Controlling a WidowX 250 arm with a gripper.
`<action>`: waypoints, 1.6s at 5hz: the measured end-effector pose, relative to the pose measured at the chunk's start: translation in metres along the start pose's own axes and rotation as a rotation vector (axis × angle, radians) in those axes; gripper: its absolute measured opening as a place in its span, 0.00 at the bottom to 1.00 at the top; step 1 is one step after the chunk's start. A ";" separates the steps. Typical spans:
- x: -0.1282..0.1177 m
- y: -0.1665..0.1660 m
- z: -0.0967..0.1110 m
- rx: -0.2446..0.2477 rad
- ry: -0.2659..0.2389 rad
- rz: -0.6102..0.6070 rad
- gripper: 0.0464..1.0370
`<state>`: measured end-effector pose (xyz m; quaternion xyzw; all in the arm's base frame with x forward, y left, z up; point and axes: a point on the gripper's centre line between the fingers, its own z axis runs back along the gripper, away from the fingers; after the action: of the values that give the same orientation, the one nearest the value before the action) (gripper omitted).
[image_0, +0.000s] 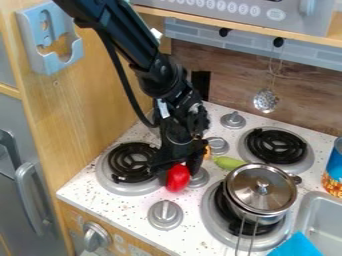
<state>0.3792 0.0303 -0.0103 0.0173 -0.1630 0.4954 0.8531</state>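
One grasp looks done, my claw (178, 172) pinching the red object (178, 180) inward of the tabletop's (127, 205) front edge, its release, I judge, undone.

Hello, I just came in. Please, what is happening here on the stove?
A robot arm has its gripper low over the stove, right at a red thing near the left burner. I cannot tell whether it is firmly held. A green thing lies nearby, next to a covered pot, which sits on the front right burner.
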 end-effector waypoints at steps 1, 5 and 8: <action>0.003 0.005 -0.001 0.013 0.013 0.061 0.85; 0.008 -0.003 0.015 0.022 0.070 0.047 0.75; 0.054 -0.032 0.042 -0.026 -0.047 0.046 0.75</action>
<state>0.4199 0.0516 0.0492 0.0138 -0.1898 0.5122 0.8375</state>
